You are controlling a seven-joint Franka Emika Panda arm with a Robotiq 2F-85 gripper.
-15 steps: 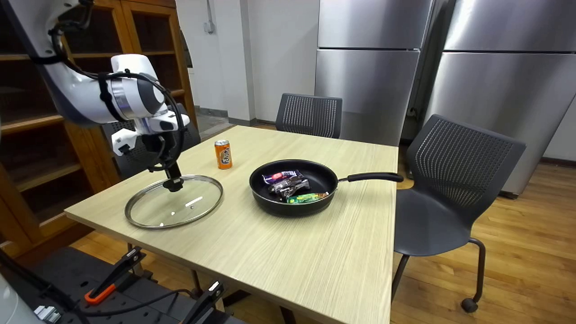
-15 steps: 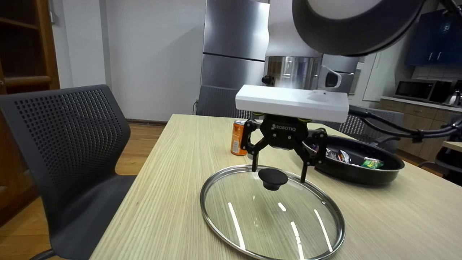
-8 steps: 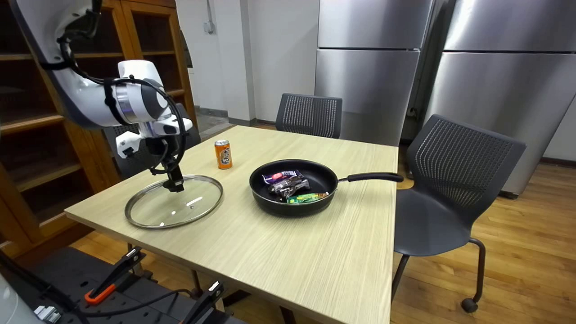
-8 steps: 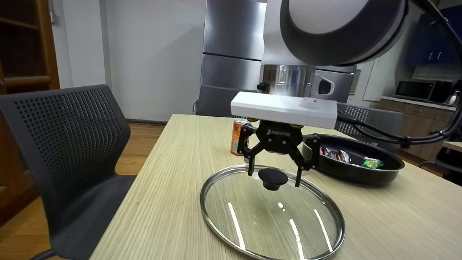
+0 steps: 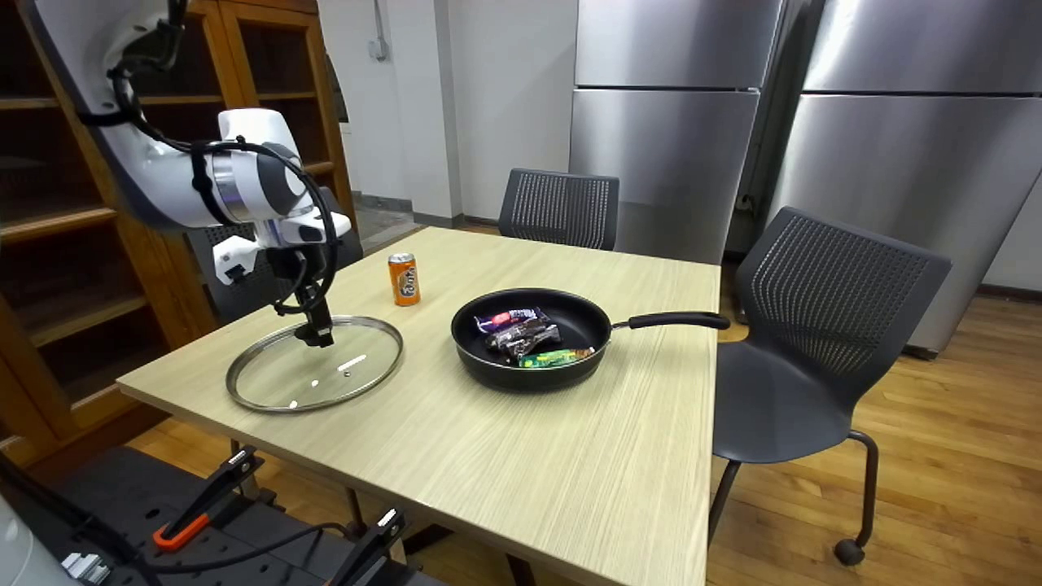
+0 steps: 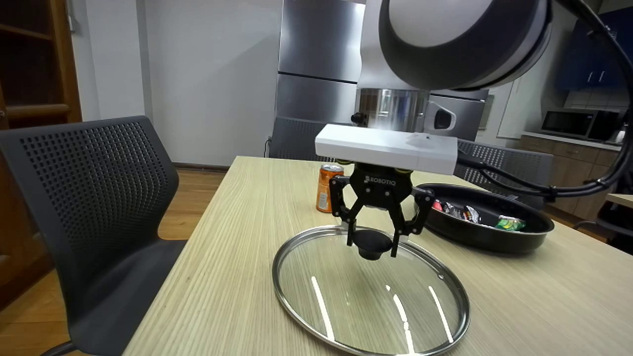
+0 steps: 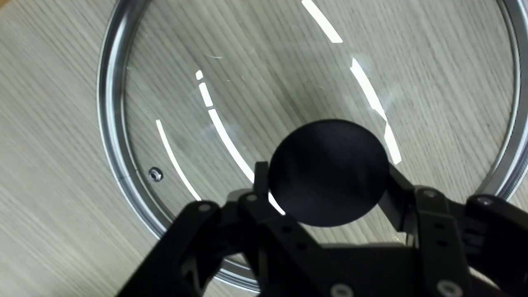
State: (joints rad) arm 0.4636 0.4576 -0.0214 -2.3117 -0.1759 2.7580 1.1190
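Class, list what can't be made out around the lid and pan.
Lid: part cut off by the wrist view's top edge.
Can: one side behind the fingers, in an exterior view.
Wrappers: lower parts behind the pan wall, in an exterior view.
Their lettering: too small to read in both exterior views.
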